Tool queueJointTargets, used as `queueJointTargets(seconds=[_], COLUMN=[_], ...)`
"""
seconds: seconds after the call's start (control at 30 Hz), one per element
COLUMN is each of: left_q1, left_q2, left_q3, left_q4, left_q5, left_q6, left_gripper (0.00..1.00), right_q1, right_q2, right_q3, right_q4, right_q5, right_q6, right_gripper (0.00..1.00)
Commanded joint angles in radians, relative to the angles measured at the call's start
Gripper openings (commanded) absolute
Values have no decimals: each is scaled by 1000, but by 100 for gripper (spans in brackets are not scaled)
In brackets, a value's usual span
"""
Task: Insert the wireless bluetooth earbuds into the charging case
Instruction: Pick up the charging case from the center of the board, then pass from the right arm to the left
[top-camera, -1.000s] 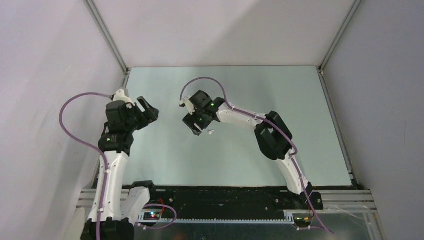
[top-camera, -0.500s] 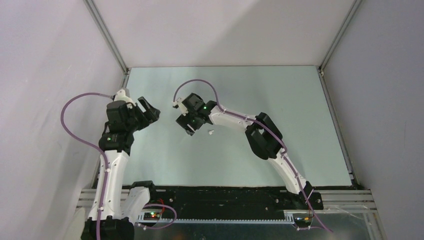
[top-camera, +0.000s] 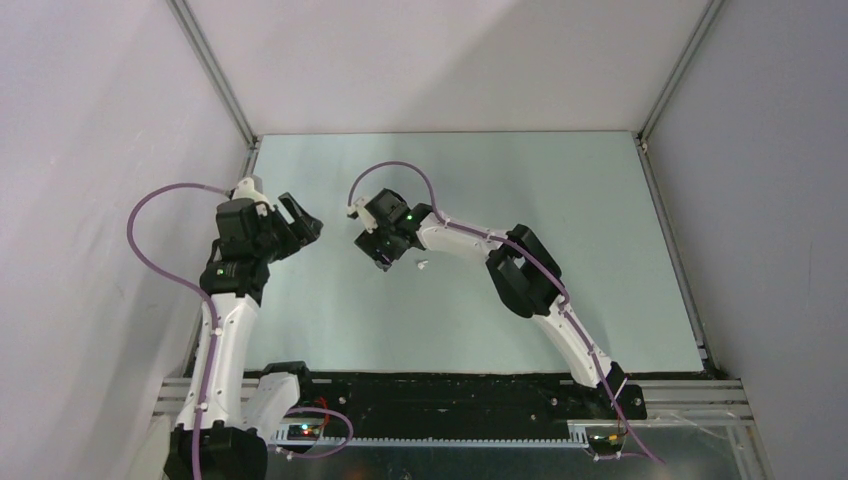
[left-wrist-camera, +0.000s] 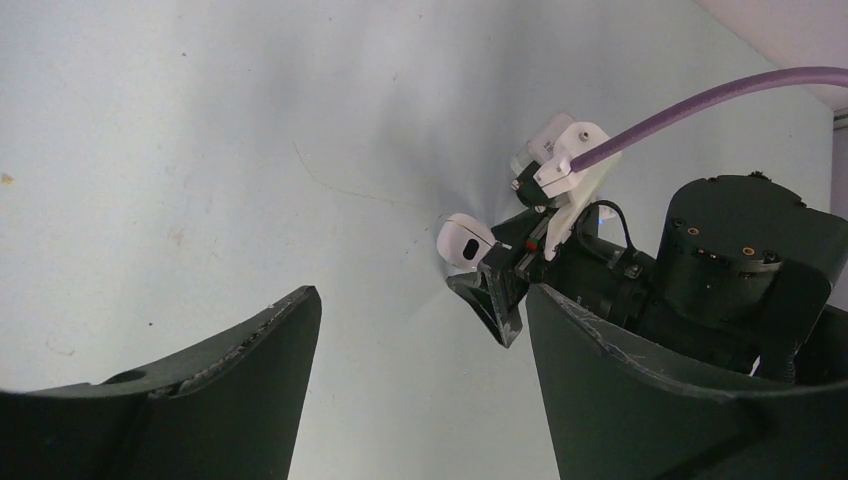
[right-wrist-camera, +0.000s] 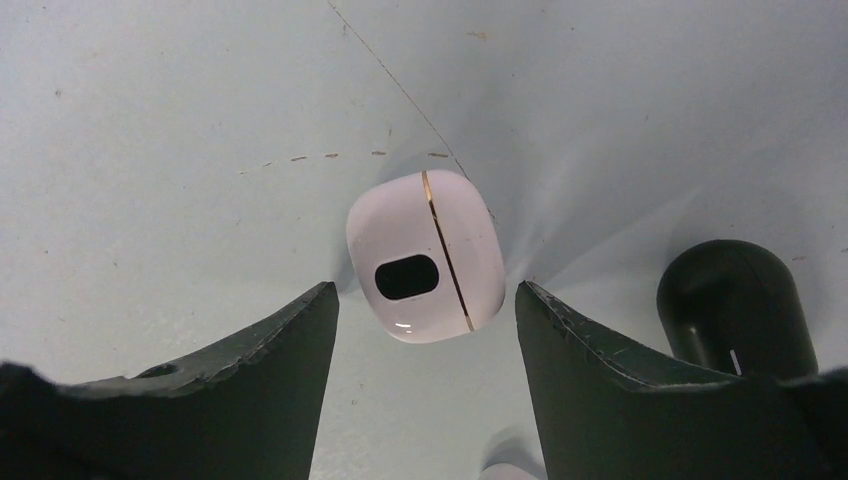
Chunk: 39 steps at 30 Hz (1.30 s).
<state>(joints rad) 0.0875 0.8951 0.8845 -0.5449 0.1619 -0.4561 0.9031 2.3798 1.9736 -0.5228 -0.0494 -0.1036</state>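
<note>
Right gripper (right-wrist-camera: 425, 300): fingers (right-wrist-camera: 230, 390) apart, one on each side of the charging case (right-wrist-camera: 425, 255). Not clamped. There's a slim gap at one pad; the other sits right at the case edge and I can't tell if it touches. The case lies on the table (right-wrist-camera: 150, 120) with its lid shut, seam line and dark oval mark facing my wrist camera. A black pebble (right-wrist-camera: 735, 305) sits just outside one finger, apart from the case. There's a blurred white bit (right-wrist-camera: 510, 462) at the bottom edge of that view; can't tell what it is.

Left gripper (left-wrist-camera: 422, 295): fingers (left-wrist-camera: 200, 400) wide apart, nothing between them. It's aimed at the case from the left, well apart from it.

From above, my right gripper is left of table centre at mid depth and covers the case. One earbud (top-camera: 421, 265) lies on the table just right of that gripper, outside the case. My left gripper is near the left edge, slightly farther back.
</note>
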Motion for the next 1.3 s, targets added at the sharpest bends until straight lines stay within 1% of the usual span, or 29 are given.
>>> queueJointTargets(seconds=[0.0,0.07,0.13,0.23,0.27,0.3,0.33,0.37,0.47,0.57,0.6,0.63,0.67,0.7,0.73,0.77,0.8,0.9,1.0,1.07,1.27], left_q1=[7,7,8,11,12,12,12,12,12,10,10,9,9,5,2,-6,-11,-40,-65,-78,-127], left_q2=[-4,-5,-4,2,3,7,8,12,20,31,36,48,65,74,94,110,128,179,254,284,357], left_q3=[32,33,32,28,25,24,23,21,-6,-43,-61,-69,-81,-84,-89,-91,-86,-48,-3,22,90], left_q4=[30,28,27,34,36,41,45,55,116,202,259,288,345,372,432,457,503,565,603,629,645], left_q5=[16,16,16,18,20,29,32,42,101,218,246,320,389,423,492,525,587,698,810,852,926], left_q6=[-16,-15,-14,-11,-10,-10,-9,-5,9,7,1,-2,-11,-18,-32,-40,-48,-57,-76,-96,-131], left_gripper=[81,81,81,82,81,81,81,81,81,80,80,79,78,78,77,76,76,75,69,69,67], right_q1=[-6,-8,-12,-17,-17,-18,-21,-23,-28,-45,-50,-61,-65,-71,-74,-78,-80,-82,-75,-69,-63], right_q2=[15,26,31,30,29,26,18,8,-97,-253,-287,-359,-391,-454,-486,-539,-567,-684,-726,-728,-728], right_q3=[26,30,35,33,33,32,31,26,-34,-93,-125,-140,-172,-204,-218,-250,-270,-377,-436,-441,-420], right_q4=[55,52,37,2,-5,-18,-25,-35,-34,-43,-44,-41,-37,-36,-29,-24,-6,66,144,152,171], right_q5=[-41,-74,-116,-166,-174,-176,-177,-174,-169,-162,-162,-163,-160,-149,-140,-126,-120,-98,-74,-50,-39], right_q6=[-68,-109,-141,-199,-207,-221,-239,-247,-301,-327,-329,-329,-331,-333,-338,-341,-351,-366,-373,-375,-388], right_gripper=[69,66,60,44,40,33,29,22,17,15,15,15,15,15,15,15,15,15,17,17,16])
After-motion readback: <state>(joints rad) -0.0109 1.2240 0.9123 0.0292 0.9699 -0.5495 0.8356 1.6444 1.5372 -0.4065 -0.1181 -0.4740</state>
